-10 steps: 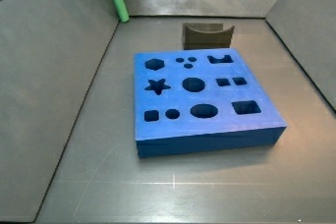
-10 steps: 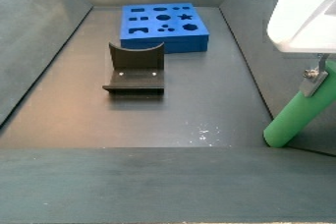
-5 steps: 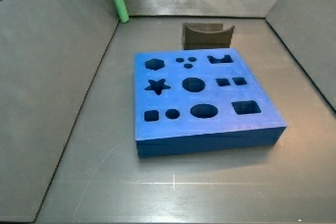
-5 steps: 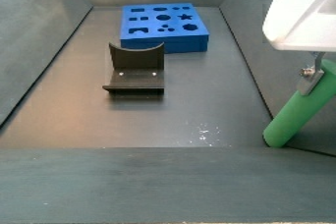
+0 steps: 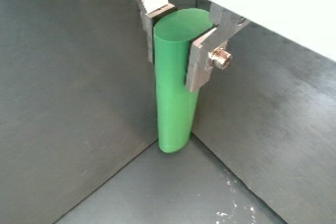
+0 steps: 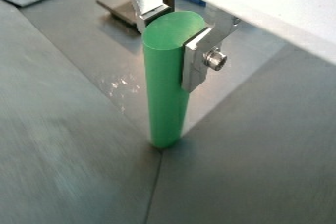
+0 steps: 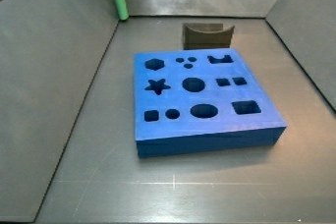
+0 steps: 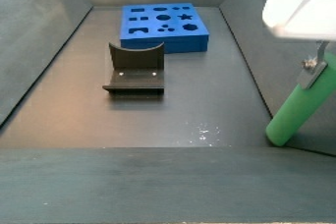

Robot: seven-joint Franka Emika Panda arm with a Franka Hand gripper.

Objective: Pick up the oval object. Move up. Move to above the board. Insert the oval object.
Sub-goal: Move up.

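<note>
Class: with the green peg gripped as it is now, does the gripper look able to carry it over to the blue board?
Probably yes. The gripper is shut on the oval object, and the floor towards the board is open; only the fixture stands nearby, low.

A dark brown L-shaped fixture (image 8: 136, 69) on a flat base plate stands upright on the dull grey metal table (image 8: 79, 110), its upright wall notched with a curved dip at the top. In a side view the fixture (image 7: 205, 35) sits near the back wall. Plain grey panels (image 7: 53, 61) enclose the table. Small bright specks (image 8: 203, 130) glint on its surface.
</note>
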